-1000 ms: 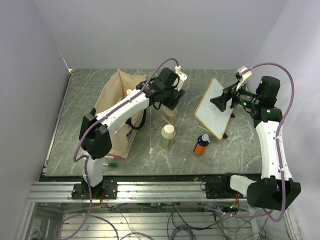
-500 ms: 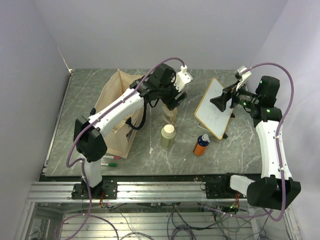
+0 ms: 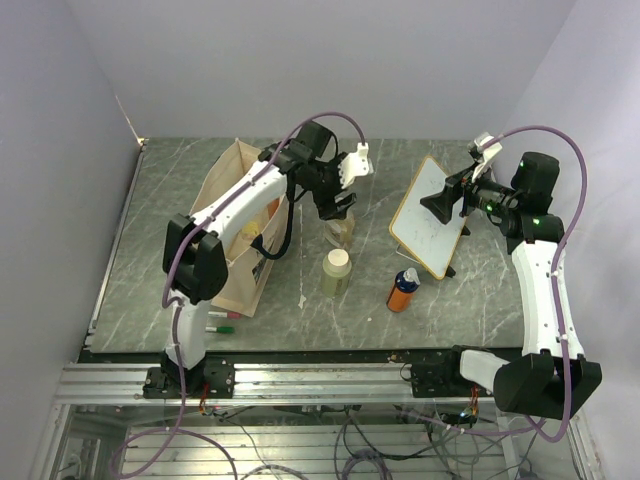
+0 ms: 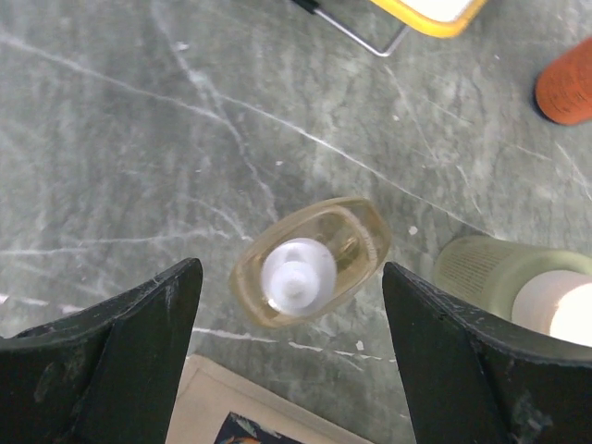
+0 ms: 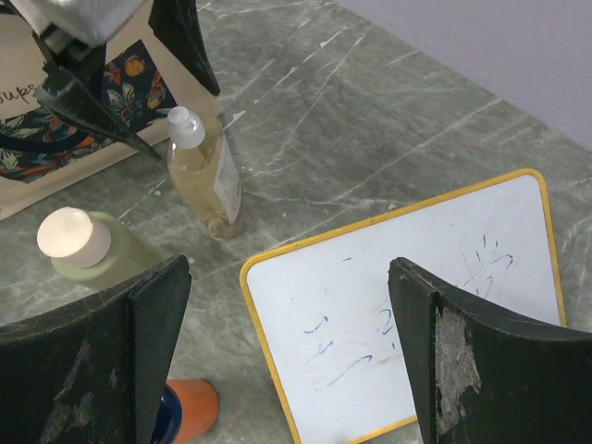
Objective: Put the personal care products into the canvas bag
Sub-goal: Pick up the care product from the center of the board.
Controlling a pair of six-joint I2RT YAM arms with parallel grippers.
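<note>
amber bottle (image 4: 310, 264) stands centre frame under our left gripper (image 4: 289, 276), fingers wide apart, untouched (canvas bag (image 3: 222, 210) at left); our right gripper (image 5: 287, 277), fingers apart, hovers over the whiteboard (image 5: 370, 305).

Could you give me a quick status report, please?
Left gripper open over amber bottle, standing beside bag. Right gripper open over whiteboard. On table: green bottle, orange bottle. Nothing blocking.

The canvas bag (image 3: 215, 205) stands at the left of the tabletop (image 3: 160, 260). Right of it, the rear bottle (image 3: 340, 234) stands just behind the near bottle (image 3: 336, 274). The third bottle (image 3: 403, 291) sits farther right, before the whiteboard (image 3: 428, 212).
</note>
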